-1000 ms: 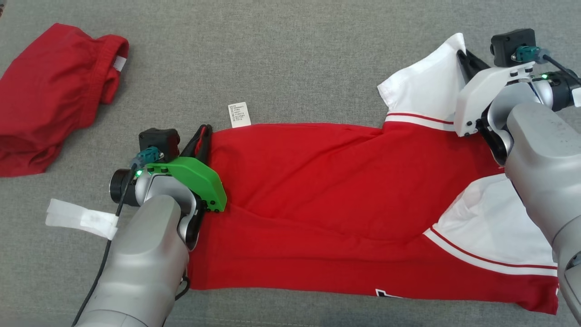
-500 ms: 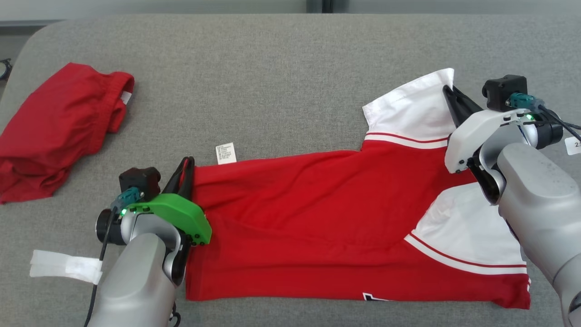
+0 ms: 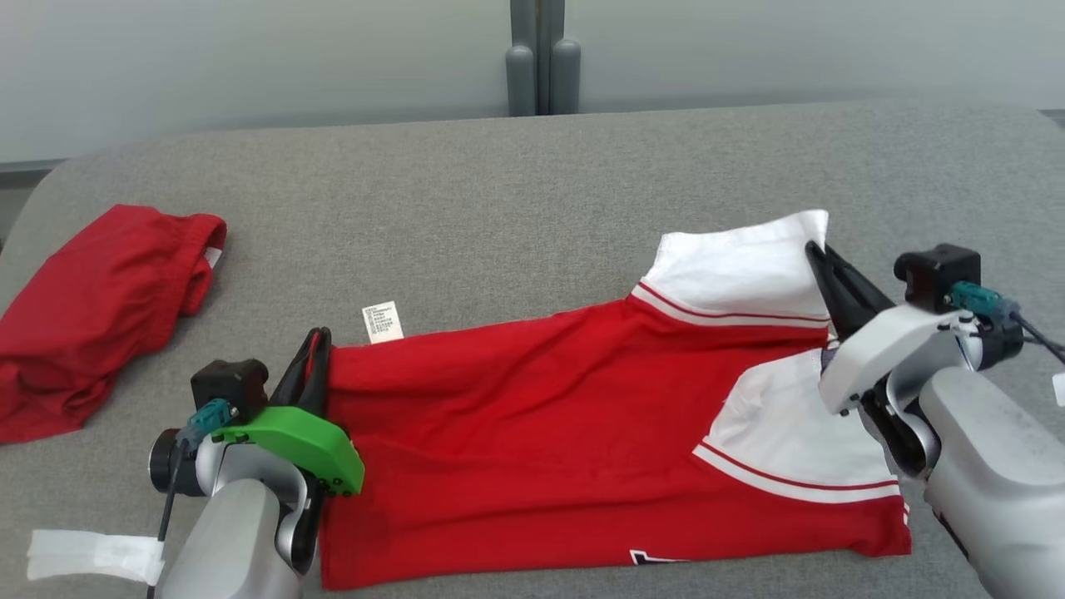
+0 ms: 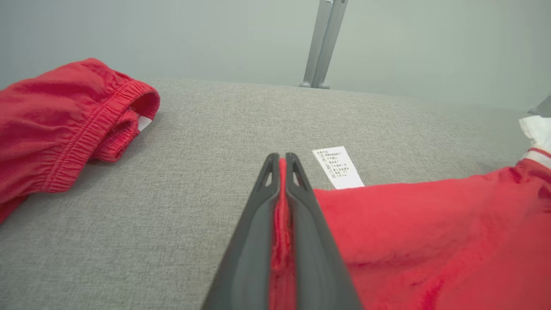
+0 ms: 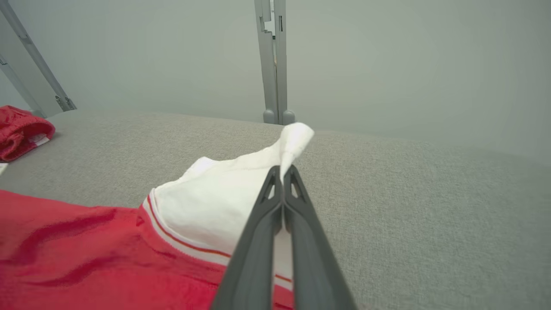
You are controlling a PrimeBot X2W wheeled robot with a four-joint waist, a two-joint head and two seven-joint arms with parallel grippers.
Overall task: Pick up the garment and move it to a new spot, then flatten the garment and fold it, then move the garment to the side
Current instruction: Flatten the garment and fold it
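The garment [image 3: 541, 424] is a red shirt with white sleeves, spread across the grey padded surface [image 3: 532, 191]. My left gripper [image 3: 314, 339] is shut on its red hem corner at the left; red cloth [image 4: 282, 224] shows pinched between the dark fingers [image 4: 254, 241]. My right gripper [image 3: 811, 252] is shut on the far white sleeve [image 3: 740, 270], whose corner [image 5: 295, 140] sticks up past the fingertips. A white care label [image 3: 382, 322] lies by the left grip. The near edge of the garment rests on the surface.
A second red garment [image 3: 91, 312] lies crumpled at the far left. White tape strips [image 3: 91, 556] sit at the near left. A grey post [image 3: 537, 58] stands behind the surface against a pale wall. Bare grey surface stretches beyond the shirt.
The head camera has tilted up, bringing the back wall and post into view. Both grippers stay shut on the shirt's far edge, which now sits closer to the near edge.
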